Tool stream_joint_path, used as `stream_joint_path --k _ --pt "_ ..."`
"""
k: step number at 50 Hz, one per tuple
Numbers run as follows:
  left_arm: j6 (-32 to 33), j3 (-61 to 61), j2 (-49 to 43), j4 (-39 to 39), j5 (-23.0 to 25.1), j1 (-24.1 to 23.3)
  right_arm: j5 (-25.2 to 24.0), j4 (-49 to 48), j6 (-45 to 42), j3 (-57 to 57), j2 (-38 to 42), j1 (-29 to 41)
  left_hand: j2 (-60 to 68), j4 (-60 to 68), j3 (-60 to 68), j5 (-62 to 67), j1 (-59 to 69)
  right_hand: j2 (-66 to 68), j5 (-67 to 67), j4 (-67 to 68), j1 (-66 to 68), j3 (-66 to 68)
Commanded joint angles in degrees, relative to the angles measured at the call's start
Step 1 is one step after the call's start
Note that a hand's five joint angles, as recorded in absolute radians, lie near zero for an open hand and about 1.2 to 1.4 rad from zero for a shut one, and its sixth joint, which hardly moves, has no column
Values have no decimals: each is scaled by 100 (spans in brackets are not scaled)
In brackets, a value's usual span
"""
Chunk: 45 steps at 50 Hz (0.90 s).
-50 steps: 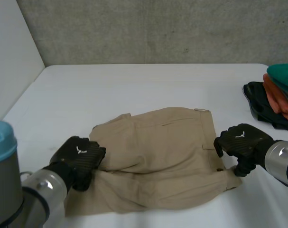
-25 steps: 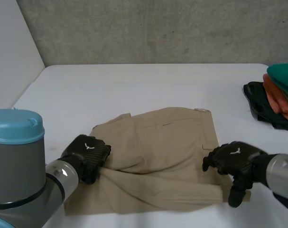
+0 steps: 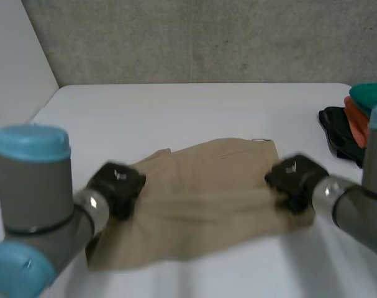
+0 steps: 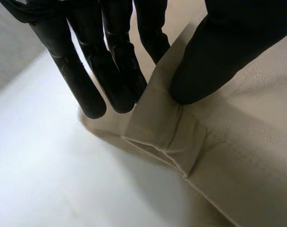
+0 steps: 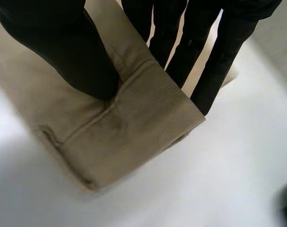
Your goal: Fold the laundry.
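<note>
The beige trousers (image 3: pixel 200 205) lie on the near part of the white bench (image 3: pixel 176 105), long axis running left to right. The left hand (image 3: pixel 117 185) pinches a fold at their left edge between thumb and fingers, and the right hand (image 3: pixel 292 178) pinches the right edge likewise. Bare bench opens on the far side. A stack of folded clothes (image 3: pixel 362 127) sits well apart, far right.

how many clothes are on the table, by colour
tan garment: 1
teal garment: 1
orange garment: 1
black garment: 1
total: 4, as far as the pile by the robot's right arm shows
</note>
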Motion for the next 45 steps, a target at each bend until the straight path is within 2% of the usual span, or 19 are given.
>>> stream_joint_path --k 1,6,7,11,15,20,28,35,41,45 --pt "8 2186 -400 937 -14 257 534 -1263 -180 -1816 541 428 1139 1138 1168 1205 1530 1258 1399 1153 1630 1235" --pt "8 3154 -303 2527 -259 283 438 -2861 -206 -2644 700 419 1139 1138 1168 1205 1530 1258 1399 1153 1630 1235" --pt "16 3242 -286 3043 -364 283 394 -3561 -224 -2714 682 419 1139 1138 1168 1205 1530 1258 1399 1153 1630 1235" --pt "8 3252 -172 4073 -488 362 367 -5173 -162 -2785 656 393 1139 1138 1168 1205 1530 1258 1399 1153 1630 1235" --pt "-1 3033 -83 4279 -497 371 323 -5747 -154 -2873 717 454 1139 1138 1168 1205 1530 1258 1399 1153 1630 1235" --pt "-36 2523 -74 4270 -471 380 367 -5493 -136 -3022 1103 446 1139 1138 1168 1205 1530 1258 1399 1153 1630 1235" --pt "-19 1442 -267 4226 -357 327 376 -4456 -145 -2627 1718 446 1139 1138 1168 1205 1530 1258 1399 1153 1630 1235" --pt "16 545 -1243 3954 -269 257 262 -3596 -241 -2109 2570 446 1139 1138 1168 1205 1530 1258 1399 1153 1630 1235" --pt "16 -122 -1244 3041 -295 20 350 -2804 -435 -1678 2493 481 1139 1138 1168 1205 1530 1258 1399 1153 1630 1235" --pt "16 -658 -410 2434 -304 55 367 -2022 -496 -1230 1940 595 1139 1138 1168 1205 1530 1258 1399 1153 1630 1235"
